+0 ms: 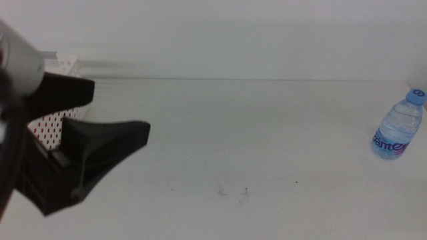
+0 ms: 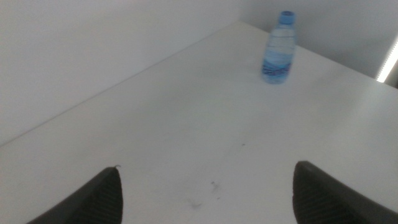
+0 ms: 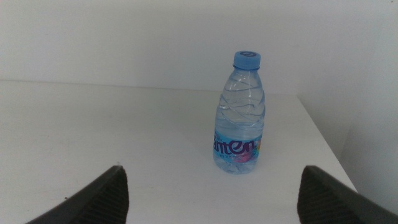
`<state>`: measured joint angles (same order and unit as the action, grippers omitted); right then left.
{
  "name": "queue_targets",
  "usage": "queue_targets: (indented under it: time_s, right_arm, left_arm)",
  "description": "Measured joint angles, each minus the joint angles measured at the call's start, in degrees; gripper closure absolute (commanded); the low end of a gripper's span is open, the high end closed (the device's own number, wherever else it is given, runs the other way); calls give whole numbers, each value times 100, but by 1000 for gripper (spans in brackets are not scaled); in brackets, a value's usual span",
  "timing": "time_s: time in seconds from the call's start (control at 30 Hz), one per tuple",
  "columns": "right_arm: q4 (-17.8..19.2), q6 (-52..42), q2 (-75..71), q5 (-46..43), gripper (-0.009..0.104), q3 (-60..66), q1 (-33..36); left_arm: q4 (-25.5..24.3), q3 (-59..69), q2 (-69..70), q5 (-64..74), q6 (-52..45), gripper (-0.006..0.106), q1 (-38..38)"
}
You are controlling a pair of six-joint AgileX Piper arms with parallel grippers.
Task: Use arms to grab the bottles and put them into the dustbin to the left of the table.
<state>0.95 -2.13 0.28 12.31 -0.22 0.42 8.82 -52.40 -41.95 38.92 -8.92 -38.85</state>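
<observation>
1. Left hand (image 1: 100, 127) at left of frame, jaws wide apart, holding nothing, beside the bin (image 1: 57, 100).
2. Right hand (image 3: 211, 199) wide open, empty.
3. Water bottle (image 1: 398, 125) upright at right edge of bench (image 1: 253, 133).

The water bottle (image 1: 398, 127) stands upright on the tabletop (image 1: 253, 133), near its right edge. Well apart from the bottle, at the tabletop's far left, sits the dustbin (image 1: 61, 100). The left hand (image 1: 100, 150) hangs just in front of the dustbin, partly covering it, jaws spread.
</observation>
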Motion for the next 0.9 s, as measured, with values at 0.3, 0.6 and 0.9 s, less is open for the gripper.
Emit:
queue_targets:
  time_s: [0.3,0.6,0.9]
  right_arm:
    - [0,0,0,0,6,0,0]
    - [0,0,0,0,6,0,0]
    - [0,0,0,0,6,0,0]
  left_arm:
    - [-44,115,104,-147,122,7,-279]
    - [-200,115,104,-360,136,7,-279]
    - [-416,115,104,-802,136,7,-279]
